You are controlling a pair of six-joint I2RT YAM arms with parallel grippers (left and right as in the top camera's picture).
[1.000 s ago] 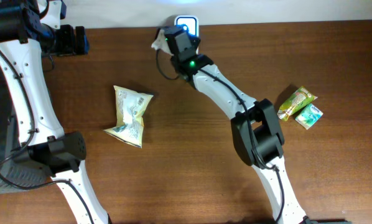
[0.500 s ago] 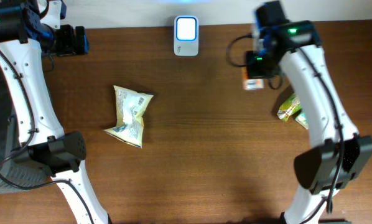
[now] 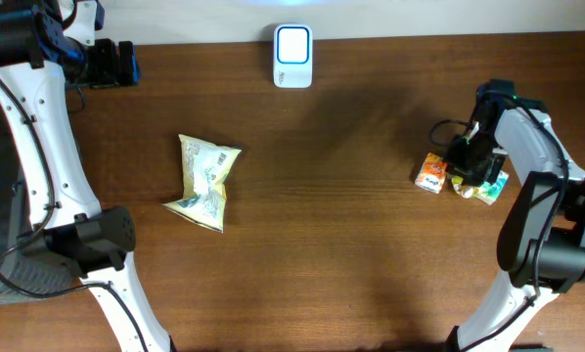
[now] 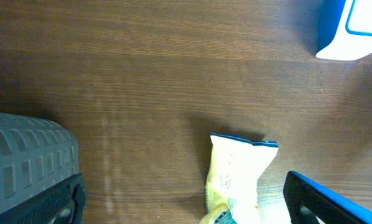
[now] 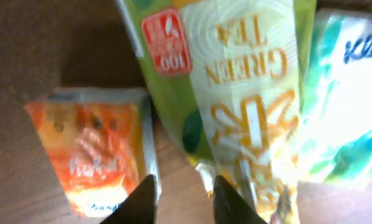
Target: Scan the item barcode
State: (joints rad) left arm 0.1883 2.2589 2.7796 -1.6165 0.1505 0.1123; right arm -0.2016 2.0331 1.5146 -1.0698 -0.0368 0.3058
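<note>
Orange snack packet (image 3: 430, 173): flat on the tabletop (image 3: 351, 244) at the right side, face up, no barcode showing in either view. Touches, or all but touches, the green tea packet (image 5: 248, 93) on its right; beyond that, a blue-and-white tissue pack (image 5: 351, 87). Three items bunched together, well apart from the scanner (image 3: 292, 44) at the far edge.

Directly above the bunch, the right pincer (image 5: 183, 200): tips parted by a narrow gap, nothing between them, poised over the seam between the orange packet and the green tea packet. No hold on anything.

Over on the left half, a pale crumpled snack bag (image 3: 206, 181) alone, near nothing else, also well apart from the scanner. Left pincer (image 3: 126, 64) up at the far left corner, spread wide, empty, looking down on that bag and on a corner of the scanner.

Judged from the layout: right-hand bunch probably the set-down spot for scanned goods, orange packet likely the latest addition, though unprovable from this moment alone. Nothing at the scanner now. Apparently left to do: the snack bag, namely pick up, turn barcode toward the scanner window, then set aside.
</note>
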